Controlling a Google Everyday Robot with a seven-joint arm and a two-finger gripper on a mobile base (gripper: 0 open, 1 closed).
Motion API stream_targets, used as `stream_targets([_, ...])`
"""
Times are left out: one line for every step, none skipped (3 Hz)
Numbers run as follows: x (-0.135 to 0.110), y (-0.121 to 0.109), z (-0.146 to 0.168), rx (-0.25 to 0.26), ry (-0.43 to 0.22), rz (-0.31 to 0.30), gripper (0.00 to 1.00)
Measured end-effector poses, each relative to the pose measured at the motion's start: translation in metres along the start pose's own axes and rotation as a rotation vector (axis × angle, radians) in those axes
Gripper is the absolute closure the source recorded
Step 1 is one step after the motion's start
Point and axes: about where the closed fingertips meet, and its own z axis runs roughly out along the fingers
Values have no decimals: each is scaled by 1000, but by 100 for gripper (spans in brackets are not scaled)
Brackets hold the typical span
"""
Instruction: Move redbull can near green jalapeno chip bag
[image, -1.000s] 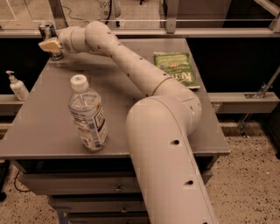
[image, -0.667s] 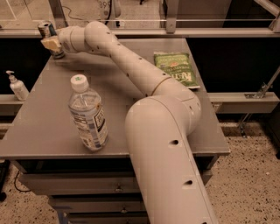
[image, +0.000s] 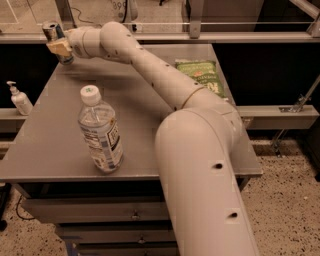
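The redbull can (image: 51, 32), slim and silver-blue with a shiny top rim, is at the far left corner of the grey table (image: 55, 150). My gripper (image: 60, 48) is shut on its lower part, with a tan finger (image: 59, 46) across it; the can's lower end shows below the finger. The arm stretches from the lower right across the table to that corner. The green jalapeno chip bag (image: 202, 76) lies flat near the table's far right edge, beside my arm and far from the can.
A clear water bottle (image: 100, 131) with a white cap stands upright at the front left of the table. A white soap dispenser (image: 19, 99) stands on a ledge to the left. A rail runs behind the table.
The gripper and the can have risen slightly at the far left corner. The bottle and the chip bag have not moved.
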Motion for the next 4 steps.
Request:
stream_targets([-13,1,-38,30,-21,-17,100])
stream_targets([-6,11,-86,56,-10,-13,100])
stream_targets([-6,11,-86,56,-10,-13,100])
stream_targets([-7,-11,-115,132,26,-38,100])
